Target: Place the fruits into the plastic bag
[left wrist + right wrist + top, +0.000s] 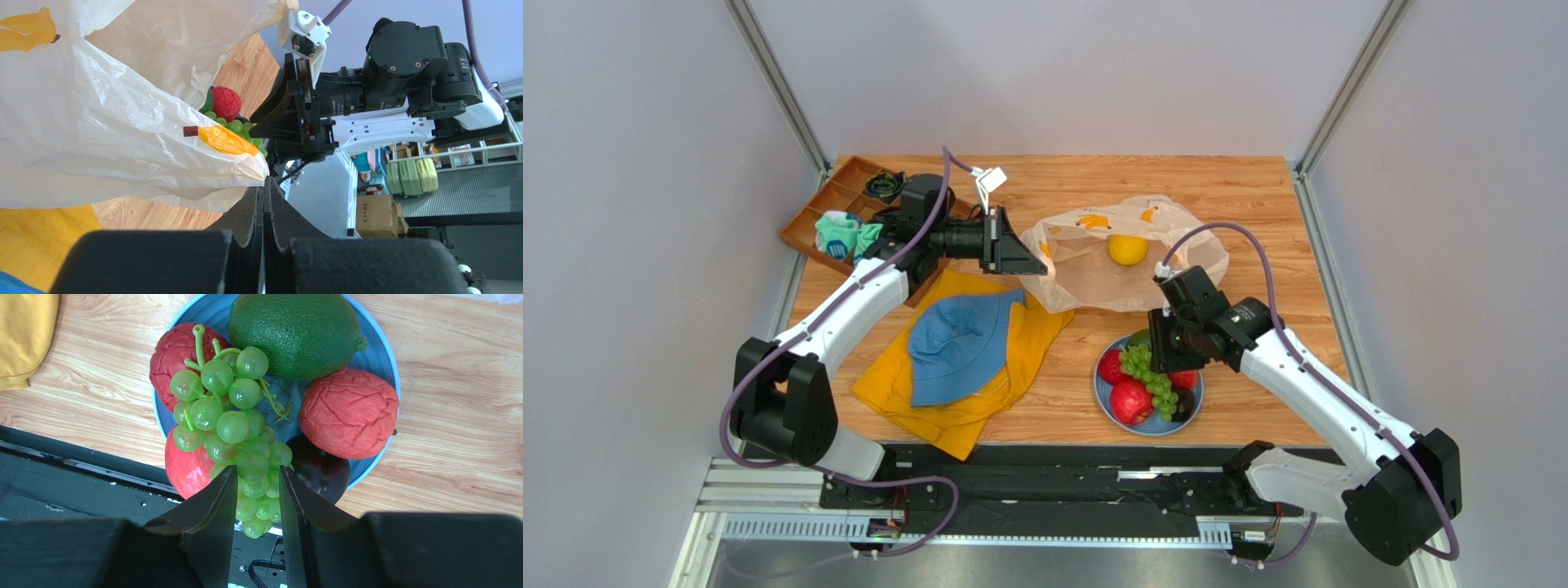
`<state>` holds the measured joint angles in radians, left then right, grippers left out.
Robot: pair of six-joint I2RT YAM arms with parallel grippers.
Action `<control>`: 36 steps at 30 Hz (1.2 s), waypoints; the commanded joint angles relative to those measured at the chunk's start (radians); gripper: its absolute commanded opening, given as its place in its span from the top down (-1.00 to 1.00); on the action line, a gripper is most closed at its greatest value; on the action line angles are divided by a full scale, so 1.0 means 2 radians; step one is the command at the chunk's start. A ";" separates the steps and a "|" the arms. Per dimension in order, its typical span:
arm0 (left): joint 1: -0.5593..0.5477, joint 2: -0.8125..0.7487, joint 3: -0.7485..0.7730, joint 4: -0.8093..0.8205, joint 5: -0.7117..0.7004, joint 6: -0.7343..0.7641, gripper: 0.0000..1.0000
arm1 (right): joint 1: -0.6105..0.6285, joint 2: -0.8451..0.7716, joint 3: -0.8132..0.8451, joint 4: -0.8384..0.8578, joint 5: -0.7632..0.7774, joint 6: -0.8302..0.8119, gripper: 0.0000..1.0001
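While the left pincer (265, 184) is pressed together on the rim of the plastic bag (1081, 276), pinching a fold of the thin film and holding it up off the table (1259, 208), the bag's mouth gapes toward the plate. Below that arm a blue hat (959, 343) lies on a yellow cloth (928, 404), both apart from the work.

Further right, the bag sags on the wood with a lemon (1125, 250) already inside it. So one fruit is in and the rest are not.

Just beside the bag's near edge stands the blue plate (383, 355). It carries the grape bunch (230, 416), a green oval fruit (294, 331) at its far side, three red fruits (350, 413) and a dark plum (319, 471).

The right pincer (258, 474) hangs straight over this plate. Its two fingers are partly open and still closing above the lower part of the grape bunch, with grapes seen below through the narrow gap. The bunch appears to rest on the other fruit, not yet lifted.

The step in hand looks like picking up the grapes. Next, the right arm would need to lift the bunch clear without dragging its neighbours off the plate. It would then carry the bunch toward the opening beyond the plate and let go well inside. The left arm's hold on the rim needs to last until then.
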<state>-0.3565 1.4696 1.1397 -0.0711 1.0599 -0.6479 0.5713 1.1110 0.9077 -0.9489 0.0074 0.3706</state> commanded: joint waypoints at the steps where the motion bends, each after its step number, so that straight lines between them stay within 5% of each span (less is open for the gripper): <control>1: 0.004 -0.004 0.020 0.006 0.003 0.008 1.00 | -0.006 0.001 0.003 0.014 0.010 0.003 0.32; 15: 0.004 -0.004 0.021 0.006 0.004 0.008 1.00 | -0.013 0.005 -0.007 0.037 -0.027 0.003 0.37; 28: 0.004 -0.003 0.021 0.006 0.004 0.008 1.00 | -0.013 0.001 0.003 0.014 -0.018 0.000 0.99; 36: 0.004 0.005 0.018 0.015 0.012 0.000 1.00 | -0.013 -0.024 0.051 -0.012 -0.026 -0.020 1.00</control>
<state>-0.3565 1.4704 1.1400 -0.0708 1.0607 -0.6483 0.5484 1.1149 0.9173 -0.9455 -0.0349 0.3592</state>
